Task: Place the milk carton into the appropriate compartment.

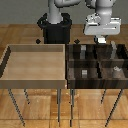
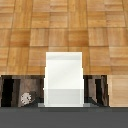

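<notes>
The light tan undivided tray is taking up the exterior view's left half, standing on thin legs, and the dark partitioned tray is sitting right against it on the exterior view's right, split by brown walls into four cells. The arm is reaching over the far side of that dark tray, its white gripper hanging above the far right compartment. The milk carton is filling the middle of the wrist view as a white-grey box, hanging over the tray's dark walls with wooden floor beyond; its long axis is appearing to run along the gripper's own axis, though the exterior view is too blurred to confirm. The fingers are not showing clearly, so whether they are clamping the carton I cannot tell. A grey cube and a small roundish item are lying in the near cells
</notes>
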Available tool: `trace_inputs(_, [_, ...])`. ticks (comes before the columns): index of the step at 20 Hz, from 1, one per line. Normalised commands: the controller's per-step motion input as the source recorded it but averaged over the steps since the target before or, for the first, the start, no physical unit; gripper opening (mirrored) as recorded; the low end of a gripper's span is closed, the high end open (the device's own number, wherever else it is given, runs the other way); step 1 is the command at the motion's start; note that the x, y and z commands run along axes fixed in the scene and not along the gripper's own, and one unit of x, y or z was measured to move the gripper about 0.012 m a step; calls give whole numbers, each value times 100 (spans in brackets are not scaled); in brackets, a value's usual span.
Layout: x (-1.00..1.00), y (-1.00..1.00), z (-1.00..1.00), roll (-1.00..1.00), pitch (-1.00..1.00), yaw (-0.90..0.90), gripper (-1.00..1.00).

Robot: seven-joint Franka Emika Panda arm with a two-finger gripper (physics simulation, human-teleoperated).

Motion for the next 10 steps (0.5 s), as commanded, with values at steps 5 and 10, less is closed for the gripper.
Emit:
trace_inputs(5, [0,0,0,0,0,0,-100])
trace_inputs(10, [-40,-25,0,0,0,0,-100])
